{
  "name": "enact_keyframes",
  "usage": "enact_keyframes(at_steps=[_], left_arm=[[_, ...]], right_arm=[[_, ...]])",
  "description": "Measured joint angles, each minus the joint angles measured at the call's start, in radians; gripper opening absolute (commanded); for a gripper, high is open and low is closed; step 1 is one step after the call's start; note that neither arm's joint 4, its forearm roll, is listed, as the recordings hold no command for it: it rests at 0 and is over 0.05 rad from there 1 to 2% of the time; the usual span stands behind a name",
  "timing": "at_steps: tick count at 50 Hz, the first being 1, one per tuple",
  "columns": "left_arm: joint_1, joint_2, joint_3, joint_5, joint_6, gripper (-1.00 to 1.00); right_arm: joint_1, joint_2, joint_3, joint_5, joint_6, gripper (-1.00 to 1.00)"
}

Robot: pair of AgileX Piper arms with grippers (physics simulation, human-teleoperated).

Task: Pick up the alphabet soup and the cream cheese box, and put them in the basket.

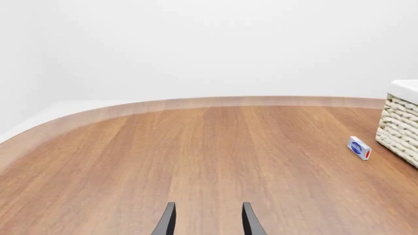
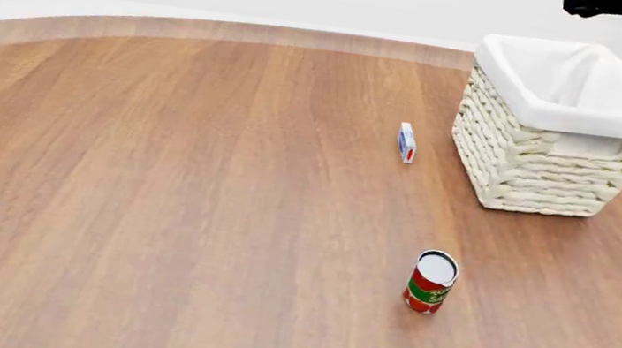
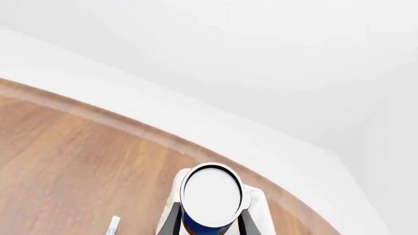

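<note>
Right arm: cut off at top right corner of front view, only a dark fragment visible. Right gripper (image 3: pixel 211 226): clamped on alphabet soup (image 3: pixel 212 195), silver top facing camera, blue label just showing between fingers, can above basket (image 2: pixel 548 181). Left gripper (image 1: pixel 207 223): fingertips only, spread apart, holding nothing, low over table (image 2: pixel 168 174). Cream cheese box (image 2: pixel 407 141): on edge, long axis running away from arms, just left of basket, apart from it. Red and green can (image 2: pixel 431 282): upright, nearer, well clear of box.
</note>
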Motion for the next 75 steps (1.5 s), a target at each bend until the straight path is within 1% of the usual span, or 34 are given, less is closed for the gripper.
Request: enact_keyframes(at_steps=[17,33,53,75], left_arm=[[0.0,0.0,0.0,0.0,0.0,1.0],[0.0,0.0,0.0,0.0,0.0,1.0],[0.0,0.0,0.0,0.0,0.0,1.0],[0.0,0.0,0.0,0.0,0.0,1.0]], right_arm=[[-0.052,0.181,-0.136,0.003,0.016,-1.0],[-0.098,0.332,-0.228,0.006,0.029,-1.0],[-0.146,0.487,-0.291,0.002,0.024,-1.0],[-0.196,0.59,-0.321,0.011,0.011,-1.0]])
